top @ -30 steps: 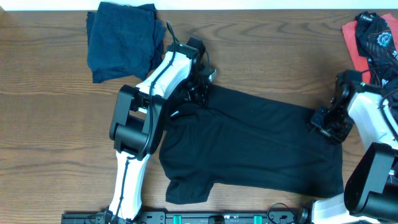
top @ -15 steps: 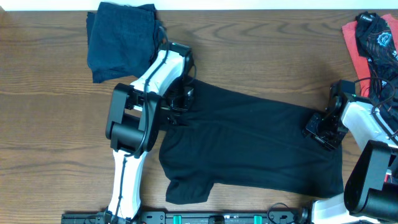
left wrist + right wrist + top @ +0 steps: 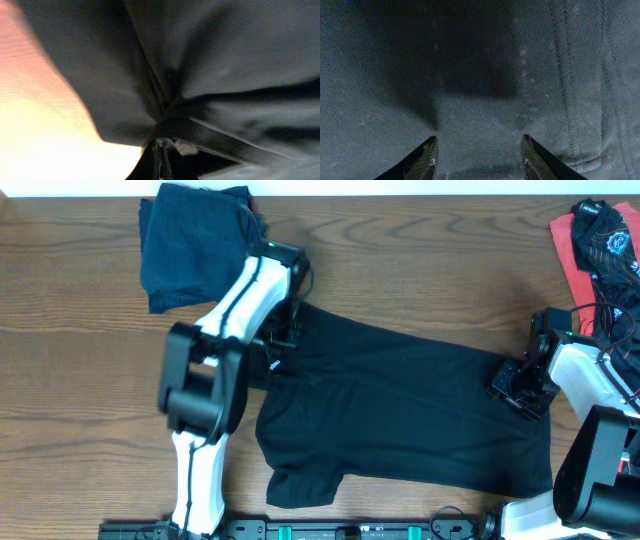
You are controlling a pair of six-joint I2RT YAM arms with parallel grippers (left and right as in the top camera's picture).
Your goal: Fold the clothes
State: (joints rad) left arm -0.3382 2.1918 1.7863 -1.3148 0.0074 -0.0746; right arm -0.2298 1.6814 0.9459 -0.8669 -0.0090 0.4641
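A black T-shirt (image 3: 400,415) lies spread across the middle of the table. My left gripper (image 3: 283,343) is at its upper left corner, shut on a pinch of the cloth. In the left wrist view the black fabric (image 3: 225,60) bunches into folds that run into the closed fingertips (image 3: 161,146). My right gripper (image 3: 520,388) is over the shirt's right end. In the right wrist view it (image 3: 479,150) stands open just above flat fabric (image 3: 480,75), with a hem seam at the right.
A folded dark navy shirt (image 3: 195,245) lies at the back left, close behind my left arm. A pile of coral-red and black clothes (image 3: 598,242) lies at the back right corner. Bare wood table (image 3: 80,400) shows to the left.
My left gripper has shut on the shirt's upper left corner and moved left, drawing the cloth with it. The right gripper shifted slightly left over the right end and stayed open.
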